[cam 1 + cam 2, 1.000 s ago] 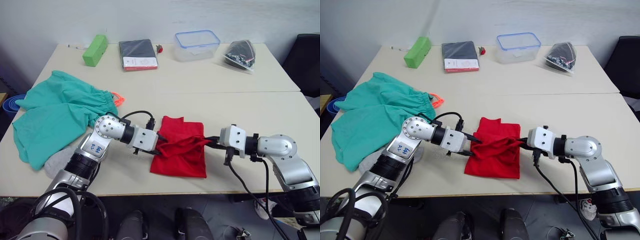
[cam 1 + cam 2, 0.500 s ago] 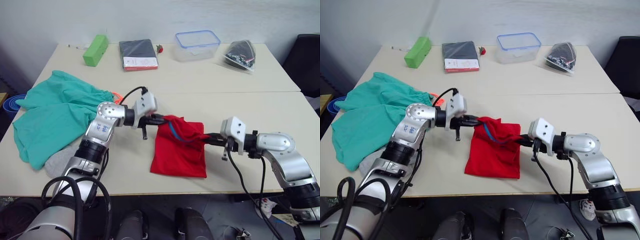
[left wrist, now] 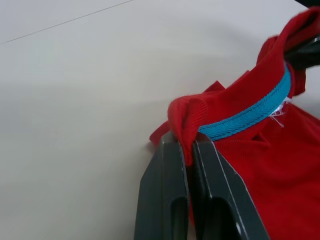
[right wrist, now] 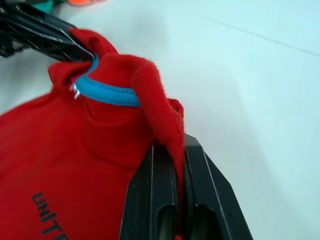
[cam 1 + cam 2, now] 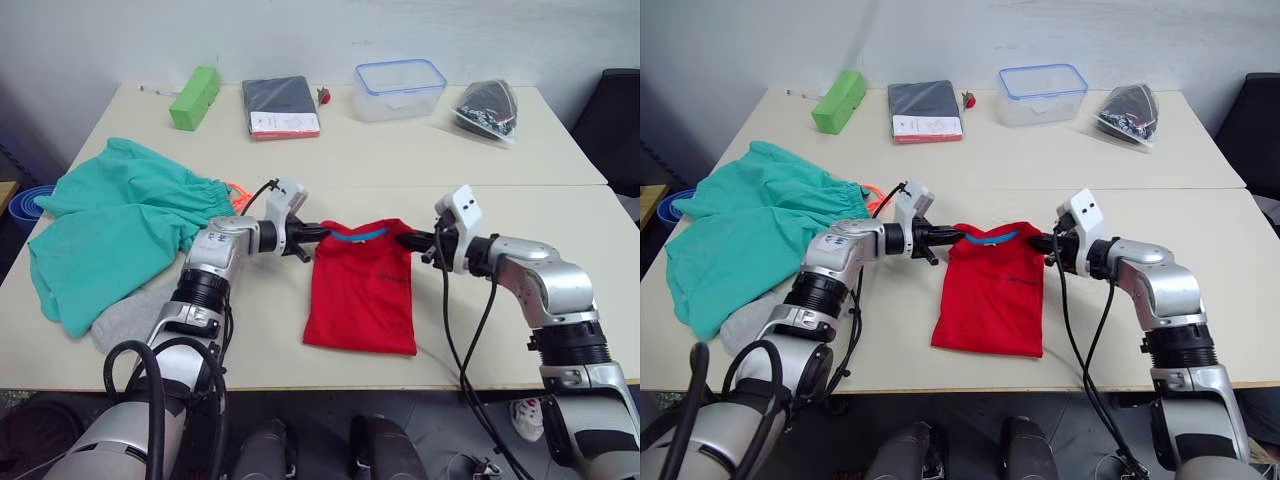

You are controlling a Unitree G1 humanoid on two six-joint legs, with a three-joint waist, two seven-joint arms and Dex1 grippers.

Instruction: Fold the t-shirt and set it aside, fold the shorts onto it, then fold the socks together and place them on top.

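Note:
The red t-shirt (image 5: 360, 295) lies as a narrow folded strip in the middle of the near table, with its blue neck band (image 5: 358, 236) at the far end. My left gripper (image 5: 318, 232) is shut on the collar's left corner; in the left wrist view its fingers (image 3: 167, 175) pinch red fabric. My right gripper (image 5: 405, 238) is shut on the collar's right corner, seen clamped in the right wrist view (image 4: 170, 147). The collar edge is stretched between them. The teal-green shorts (image 5: 110, 230) lie spread at the left. Grey socks (image 5: 130, 318) lie beneath their near edge.
Along the far table edge stand a green block (image 5: 194, 98), a black flat package (image 5: 280, 107), a clear lidded container (image 5: 400, 89) and a dark plastic bag (image 5: 487, 108). A black chair (image 5: 622, 110) is at the right. A seam (image 5: 520, 184) joins the two tables.
Both grippers have moved away from me, and the left one has shut on the collar. The shirt now lies flatter, with the collar stretched between them at the far end.

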